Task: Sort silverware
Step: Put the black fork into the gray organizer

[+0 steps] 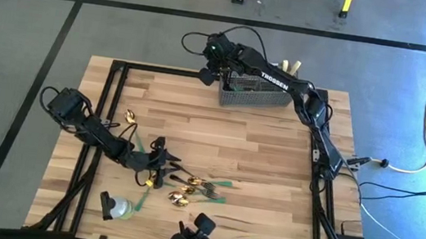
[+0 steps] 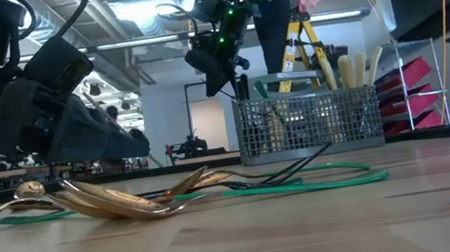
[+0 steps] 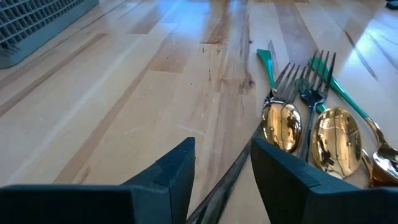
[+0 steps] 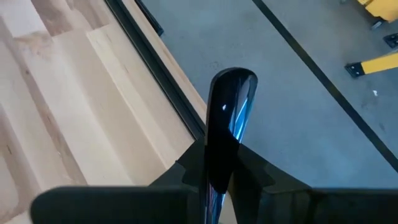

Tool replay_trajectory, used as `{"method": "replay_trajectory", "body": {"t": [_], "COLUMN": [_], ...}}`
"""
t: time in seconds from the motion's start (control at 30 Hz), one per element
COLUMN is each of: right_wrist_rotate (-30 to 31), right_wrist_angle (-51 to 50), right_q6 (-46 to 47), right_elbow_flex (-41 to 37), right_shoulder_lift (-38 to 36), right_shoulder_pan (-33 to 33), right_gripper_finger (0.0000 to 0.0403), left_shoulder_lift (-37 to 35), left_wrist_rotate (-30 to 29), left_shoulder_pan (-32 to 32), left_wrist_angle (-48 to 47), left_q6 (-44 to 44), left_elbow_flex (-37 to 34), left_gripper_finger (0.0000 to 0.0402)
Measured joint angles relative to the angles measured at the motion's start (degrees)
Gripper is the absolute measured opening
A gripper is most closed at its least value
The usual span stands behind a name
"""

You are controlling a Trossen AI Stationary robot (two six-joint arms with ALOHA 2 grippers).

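A pile of silverware (image 1: 188, 186) lies near the table's front middle: gold spoons (image 3: 281, 124), dark forks (image 3: 317, 74) and green strips (image 3: 267, 62). My left gripper (image 1: 160, 160) stands low at the pile's left side, open. A slim dark handle (image 3: 239, 168) lies on the wood between its fingers; whether they touch it, I cannot tell. My right gripper (image 1: 207, 73) hangs over the left end of the grey mesh basket (image 1: 254, 92), shut on a dark metal piece (image 4: 230, 106). Cream-handled knives (image 2: 353, 68) stand in the basket. My right gripper pinches the dark piece's shaft (image 4: 219, 163) between its two fingers, which lie along it. The rounded end (image 4: 233, 84) sticks out past the fingertips. The gripper slants downward and holds the piece clear of the table; its other end is hidden behind the fingers.
A single gold spoon (image 1: 131, 117) lies at the table's left. A small white and green object (image 1: 121, 206) sits near the front left corner. Black frame rails (image 1: 114, 90) run along the table's edges. Bare wood (image 1: 227, 138) spreads between pile and basket.
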Motion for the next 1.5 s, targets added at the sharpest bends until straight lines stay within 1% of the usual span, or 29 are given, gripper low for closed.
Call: {"method": "replay_trajectory", "body": {"t": [0.13, 0.5, 0.7, 0.87, 1.03, 1.23, 1.33, 1.5], "right_wrist_rotate": [-0.58, -1.05, -1.71, -1.77, -1.96, -2.57, -4.58, -5.45], "right_wrist_angle": [4.03, 14.70, 17.65, 24.69, 28.81, 40.19, 46.81, 53.08], "right_q6": [1.16, 1.49, 1.61, 2.87, 3.28, 5.11, 6.10, 5.53], "right_elbow_flex": [-2.43, -12.74, -16.87, -23.19, -28.28, -36.90, -41.62, -46.59], "right_shoulder_lift": [-0.06, -4.24, -6.72, -9.26, -12.04, -16.05, -17.89, -20.22], "right_shoulder_pan": [0.14, 0.61, 1.96, 2.54, 3.17, 3.36, 3.36, 3.86], "right_gripper_finger": [0.0028, 0.0028, 0.0028, 0.0028, 0.0028, 0.0028, 0.0028, 0.0028], "left_shoulder_lift": [0.00, 0.00, 0.00, 0.00, 0.00, 0.00, 0.00, 0.00], "left_wrist_rotate": [-0.02, -0.02, -0.02, -0.02, -0.04, -0.26, -0.24, -0.26], "left_shoulder_pan": [0.00, -0.31, -0.33, -0.70, -0.73, -0.74, -0.74, -0.74], "left_wrist_angle": [-0.02, -0.05, -0.12, -0.08, -0.02, 0.06, 0.07, 0.05], "left_q6": [-0.38, -0.29, -0.11, -0.20, -0.18, -0.14, -0.20, -0.20], "left_elbow_flex": [0.00, -0.02, -0.02, -0.02, -0.02, -0.02, -0.02, -0.02], "left_gripper_finger": [0.0141, 0.0141, 0.0141, 0.0141, 0.0141, 0.0141, 0.0141, 0.0141]}}
